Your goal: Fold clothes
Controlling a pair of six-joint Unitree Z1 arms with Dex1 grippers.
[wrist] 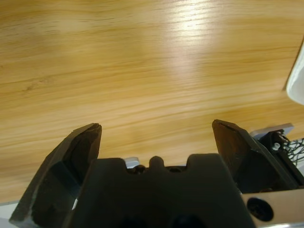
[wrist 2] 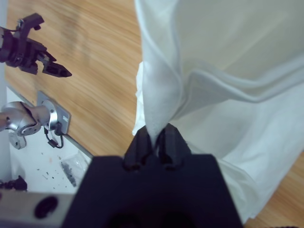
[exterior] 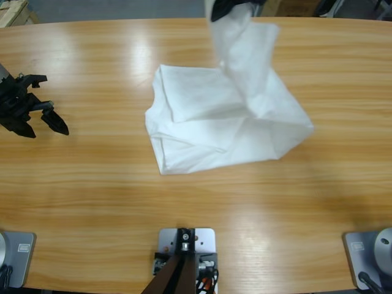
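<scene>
The white T-shirt [exterior: 208,125] lies partly folded in the middle of the wooden table, with one part pulled up toward the top edge of the high view. My right gripper [exterior: 228,7] is shut on that raised fabric, mostly cut off by the picture's edge. In the right wrist view its jaws [wrist 2: 154,138] pinch a narrow fold of the T-shirt [wrist 2: 228,71], which hangs down onto the table. My left gripper [exterior: 44,130] hovers far to the left, well apart from the cloth. Its jaws [wrist: 156,135] stand open over bare wood, and a sliver of the T-shirt [wrist: 297,78] shows at the right edge.
The wooden table [exterior: 92,196] stretches wide around the shirt on all sides. The right wrist view also shows the left gripper [wrist 2: 50,69] over the wood and the table's near edge with a silver rig part [wrist 2: 28,118].
</scene>
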